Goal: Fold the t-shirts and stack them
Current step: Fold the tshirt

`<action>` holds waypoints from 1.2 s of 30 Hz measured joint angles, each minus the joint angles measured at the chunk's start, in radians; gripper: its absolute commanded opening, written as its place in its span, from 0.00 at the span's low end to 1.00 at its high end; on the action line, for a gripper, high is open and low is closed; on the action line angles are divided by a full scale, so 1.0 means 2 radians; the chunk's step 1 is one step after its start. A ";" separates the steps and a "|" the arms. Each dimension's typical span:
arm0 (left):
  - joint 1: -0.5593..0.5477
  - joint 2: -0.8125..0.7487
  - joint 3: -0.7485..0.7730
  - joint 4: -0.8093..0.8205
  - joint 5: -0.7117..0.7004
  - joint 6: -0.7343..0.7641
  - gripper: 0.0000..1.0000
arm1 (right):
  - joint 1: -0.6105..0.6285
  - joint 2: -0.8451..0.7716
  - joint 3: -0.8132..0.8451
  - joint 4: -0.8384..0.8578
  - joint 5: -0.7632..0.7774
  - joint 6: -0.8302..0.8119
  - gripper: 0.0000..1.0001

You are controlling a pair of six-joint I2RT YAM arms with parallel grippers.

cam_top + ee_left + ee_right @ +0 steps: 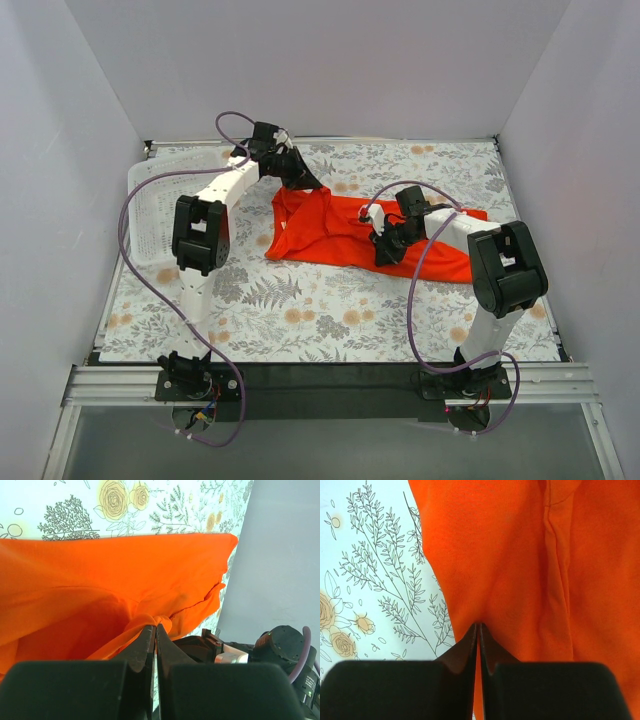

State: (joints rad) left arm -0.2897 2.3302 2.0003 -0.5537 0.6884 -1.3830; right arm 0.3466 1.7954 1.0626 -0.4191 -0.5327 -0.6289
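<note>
T-shirt [330, 230] lies rumpled on the floral worktop [300, 310], right of the white basket [150, 215]. Left gripper [303, 181] pinches its corner nearest the basket; right gripper [385, 252], farther from the basket, is clamped on its near edge.

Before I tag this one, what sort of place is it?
Probably a lab robot cell, not a home: plain white walls box in a floral-covered table, with the left arm and right arm bolted to an aluminium rail.
</note>
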 measured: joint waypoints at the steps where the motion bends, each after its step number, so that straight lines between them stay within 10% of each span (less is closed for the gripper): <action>1: 0.000 0.002 0.005 0.000 0.000 0.000 0.00 | 0.000 0.000 0.000 0.000 0.000 0.000 0.09; 12: 0.000 0.010 0.019 -0.003 -0.006 -0.001 0.00 | 0.001 0.000 0.000 0.002 0.002 0.001 0.11; 19: 0.001 0.024 0.019 -0.010 -0.020 0.006 0.52 | 0.001 0.000 0.000 0.002 0.002 0.002 0.15; 25: 0.003 -0.004 0.018 -0.018 -0.065 0.035 0.61 | 0.001 0.000 0.000 0.002 0.001 0.002 0.19; 36: -0.001 -0.394 -0.296 0.008 -0.137 0.134 0.61 | 0.002 -0.017 0.025 -0.055 -0.006 -0.032 0.43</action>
State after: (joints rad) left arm -0.2916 1.5425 1.4086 -0.5385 0.4137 -1.1149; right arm 0.3504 1.7618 1.1118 -0.5282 -0.5457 -0.6922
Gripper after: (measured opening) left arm 0.612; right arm 0.400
